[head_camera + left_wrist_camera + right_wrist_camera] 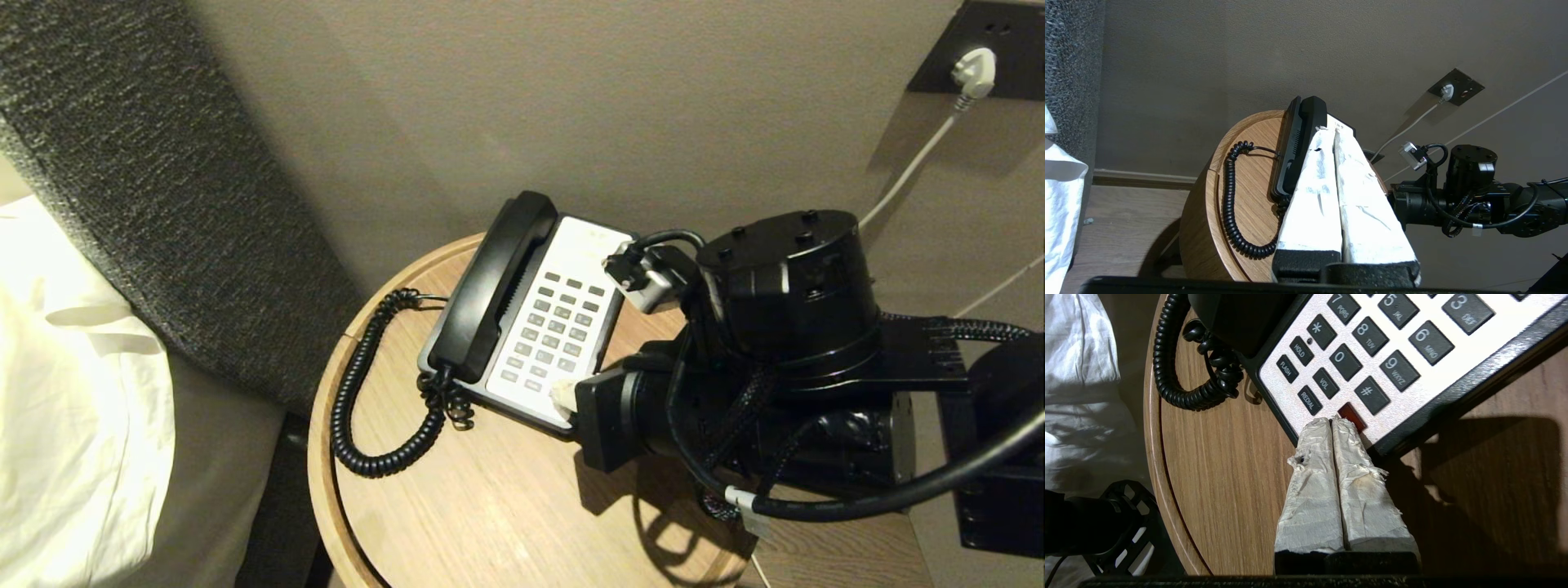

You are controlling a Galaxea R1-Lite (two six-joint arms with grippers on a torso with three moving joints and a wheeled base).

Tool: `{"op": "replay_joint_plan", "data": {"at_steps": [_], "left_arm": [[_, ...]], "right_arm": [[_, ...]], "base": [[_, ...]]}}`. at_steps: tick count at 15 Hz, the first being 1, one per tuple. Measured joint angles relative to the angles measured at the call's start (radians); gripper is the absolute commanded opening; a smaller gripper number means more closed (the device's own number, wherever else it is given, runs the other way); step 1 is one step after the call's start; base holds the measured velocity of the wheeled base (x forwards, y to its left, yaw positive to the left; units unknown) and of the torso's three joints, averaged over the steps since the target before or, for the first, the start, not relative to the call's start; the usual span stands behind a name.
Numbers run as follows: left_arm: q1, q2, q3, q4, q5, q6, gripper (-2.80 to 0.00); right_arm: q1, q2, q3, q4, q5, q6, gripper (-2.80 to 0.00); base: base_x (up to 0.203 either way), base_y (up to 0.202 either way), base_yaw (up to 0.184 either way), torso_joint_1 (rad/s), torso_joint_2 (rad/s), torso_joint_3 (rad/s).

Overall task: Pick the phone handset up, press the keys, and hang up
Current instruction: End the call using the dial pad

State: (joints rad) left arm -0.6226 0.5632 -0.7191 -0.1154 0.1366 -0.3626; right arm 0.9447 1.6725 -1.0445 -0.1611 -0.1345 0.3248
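Jaws of the right gripper (1332,421) are pressed together, tape-wrapped and holding nothing, their tips resting at the near edge of the phone base (1453,381), against the red key (1352,415) below the # key. In the head view the right arm comes in from the right, low and roughly level over the round wooden bench (457,506), its wrist pointing toward the keypad (551,335). Jaws of the left gripper (1334,131) are likewise closed flat on each other and empty, held off to the side of the bench and aimed at the phone. On the cradle along the phone's left side lies the phone handset (494,286), and its black coiled cord (355,392) loops across the benchtop.
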Motion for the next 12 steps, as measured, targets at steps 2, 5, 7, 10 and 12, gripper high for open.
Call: {"op": "replay_joint_plan", "data": {"at_steps": [2,5,7,10,12], "left_arm": [[0.0,-0.001,0.0,-0.001,0.0,0.0,-2.8],[0.0,-0.002,0.0,0.0,-0.001,0.001,-2.8],[-0.001,-0.002,-0.001,0.0,-0.01,0.0,-2.8],[0.0,-0.006,0.013,0.004,-0.009,-0.001,-2.8],[0.001,-0.019,0.028,0.033,-0.005,-0.007,-2.8]], "right_arm": [[0.0,0.01,0.0,-0.001,0.0,0.0,-2.8],[0.0,0.025,-0.002,-0.007,0.0,0.001,-2.8],[0.0,0.03,-0.001,-0.02,0.0,0.0,-2.8],[0.0,0.018,-0.002,-0.021,0.0,0.0,-2.8],[-0.001,-0.01,-0.005,-0.021,-0.001,0.002,-2.8]], "base": [[0.0,0.0,0.0,0.0,0.0,0.0],[0.0,0.0,0.0,0.0,0.0,0.0],[0.0,0.0,0.0,0.0,0.0,0.0],[0.0,0.0,0.0,0.0,0.0,0.0],[0.0,0.0,0.0,0.0,0.0,0.0]]}}
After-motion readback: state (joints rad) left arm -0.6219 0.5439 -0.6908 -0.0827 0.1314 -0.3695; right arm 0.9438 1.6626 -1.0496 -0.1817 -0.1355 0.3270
